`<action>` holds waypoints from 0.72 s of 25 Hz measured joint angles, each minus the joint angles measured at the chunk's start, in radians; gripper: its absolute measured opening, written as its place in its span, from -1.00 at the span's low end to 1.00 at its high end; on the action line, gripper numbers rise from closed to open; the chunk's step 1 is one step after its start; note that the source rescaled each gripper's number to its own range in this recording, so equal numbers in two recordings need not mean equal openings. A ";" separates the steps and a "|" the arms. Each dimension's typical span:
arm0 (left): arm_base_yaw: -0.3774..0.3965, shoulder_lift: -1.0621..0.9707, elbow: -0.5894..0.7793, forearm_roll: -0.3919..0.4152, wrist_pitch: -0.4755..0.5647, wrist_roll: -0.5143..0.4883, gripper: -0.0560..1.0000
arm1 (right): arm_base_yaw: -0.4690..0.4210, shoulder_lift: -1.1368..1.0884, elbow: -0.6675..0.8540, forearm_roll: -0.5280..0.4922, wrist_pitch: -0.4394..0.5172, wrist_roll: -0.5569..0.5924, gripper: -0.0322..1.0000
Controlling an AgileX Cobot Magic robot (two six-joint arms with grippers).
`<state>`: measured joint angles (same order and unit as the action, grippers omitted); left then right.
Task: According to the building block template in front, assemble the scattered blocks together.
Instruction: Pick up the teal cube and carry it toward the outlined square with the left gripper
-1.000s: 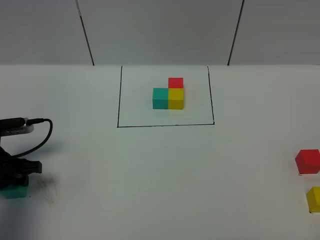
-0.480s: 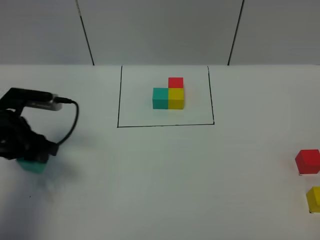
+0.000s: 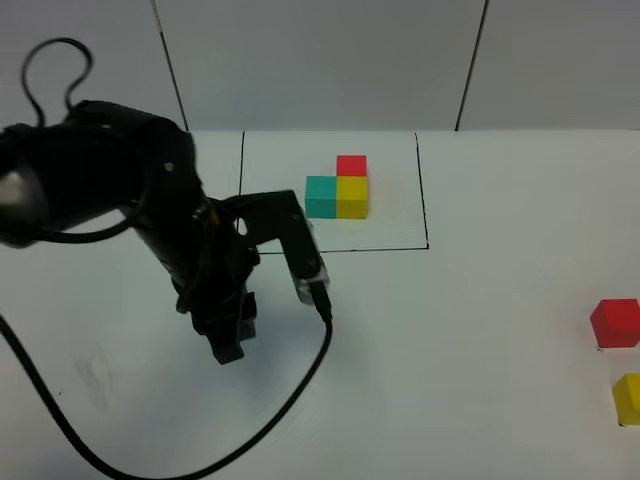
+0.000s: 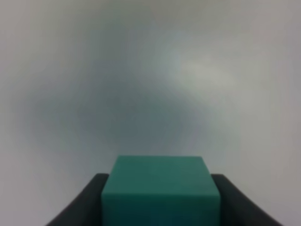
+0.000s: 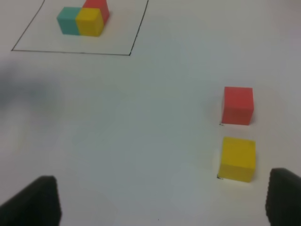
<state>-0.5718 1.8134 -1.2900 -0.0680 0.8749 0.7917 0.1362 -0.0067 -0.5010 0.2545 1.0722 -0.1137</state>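
The template is a teal cube (image 3: 320,196), a yellow cube (image 3: 351,197) and a red cube (image 3: 351,165) joined in an L inside a black drawn rectangle (image 3: 330,250). It also shows in the right wrist view (image 5: 89,21). My left gripper (image 3: 228,338) hangs over the table in front of the rectangle's left corner. It is shut on the loose teal cube (image 4: 161,188), which the arm hides in the exterior view. The loose red cube (image 3: 614,322) and loose yellow cube (image 3: 628,398) lie at the far right. My right gripper (image 5: 164,207) is open, just short of them, with the red cube (image 5: 237,105) beyond the yellow cube (image 5: 237,158).
The left arm's black cable (image 3: 300,380) loops down across the table toward the front left. The white table (image 3: 460,340) runs between the left gripper and the two loose cubes. A grey panelled wall (image 3: 320,60) stands behind the table.
My left arm has swung from the far left edge toward the table's middle, carrying the teal cube with it. The red and yellow loose cubes have not moved.
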 joint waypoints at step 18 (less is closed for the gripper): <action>-0.120 0.294 -0.144 0.039 -0.175 0.026 -0.86 | 0.000 0.000 0.000 0.000 0.000 0.000 0.53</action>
<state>-0.6919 2.1074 -1.4337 -0.0287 0.7002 0.8179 0.1362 -0.0067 -0.5010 0.2545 1.0722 -0.1136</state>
